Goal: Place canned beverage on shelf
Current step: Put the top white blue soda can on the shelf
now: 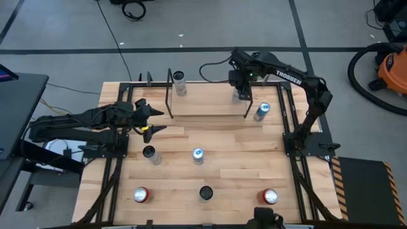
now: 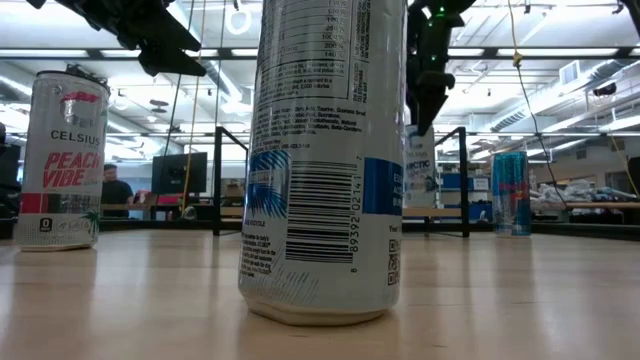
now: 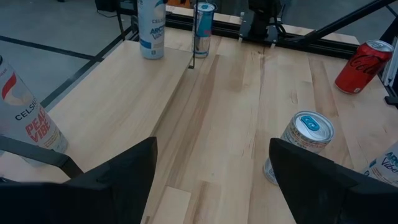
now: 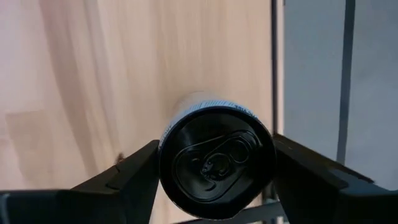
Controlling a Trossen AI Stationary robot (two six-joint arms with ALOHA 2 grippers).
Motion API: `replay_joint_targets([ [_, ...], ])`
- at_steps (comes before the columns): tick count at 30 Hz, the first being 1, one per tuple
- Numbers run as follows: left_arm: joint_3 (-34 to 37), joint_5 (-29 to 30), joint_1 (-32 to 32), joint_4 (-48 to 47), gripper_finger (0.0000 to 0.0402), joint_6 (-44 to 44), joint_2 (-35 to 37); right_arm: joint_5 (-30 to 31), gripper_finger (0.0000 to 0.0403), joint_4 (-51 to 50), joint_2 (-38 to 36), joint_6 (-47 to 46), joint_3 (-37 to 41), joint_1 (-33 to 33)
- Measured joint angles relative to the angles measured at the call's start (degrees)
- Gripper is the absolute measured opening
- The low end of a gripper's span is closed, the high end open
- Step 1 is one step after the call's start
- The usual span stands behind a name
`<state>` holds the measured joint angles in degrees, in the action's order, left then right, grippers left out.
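Observation:
A white can with a black top [image 4: 216, 163] stands upright at the far right end of the shelf [image 1: 210, 109], a light-wood board in a black rod frame. My right gripper [image 1: 240, 93] is over it, shut on it. The can also shows in the low view [image 2: 421, 172] and the left wrist view [image 3: 151, 28]. My left gripper [image 1: 154, 121] is open and empty, just left of the shelf's near left corner. A white-and-red can [image 1: 180, 83] stands at the shelf's far left. My right gripper holds the white can by its upper side wall [image 4: 168, 140], just under the rim, pinched between the two fingers [image 4: 134, 173]. The fingers come from above, pointing down. The can is upright; whether its base rests on the shelf board I cannot tell.
A blue can [image 1: 262, 111] stands on the table just right of the shelf. Several more cans stand on the near half of the table, among them one at the centre [image 1: 198, 155], a dark-topped one [image 1: 205, 192] and red ones [image 1: 141, 194] [image 1: 270, 197].

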<state>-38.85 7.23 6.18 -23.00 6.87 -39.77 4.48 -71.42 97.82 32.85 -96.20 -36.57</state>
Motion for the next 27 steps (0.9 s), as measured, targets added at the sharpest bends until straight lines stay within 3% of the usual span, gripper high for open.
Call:
replay_joint_targets([
  [12, 0.0, 0.0, 0.0, 0.0, 0.0311, 0.0, 0.0, -5.0, 0.0276, 4.9, 0.2, 10.6, 0.1, -5.0],
  [27, 0.0, 0.0, 0.0, 0.0, 0.0311, 0.3, 0.0, -8.8, 0.0283, 4.0, 0.2, 11.9, 0.1, -5.9],
])
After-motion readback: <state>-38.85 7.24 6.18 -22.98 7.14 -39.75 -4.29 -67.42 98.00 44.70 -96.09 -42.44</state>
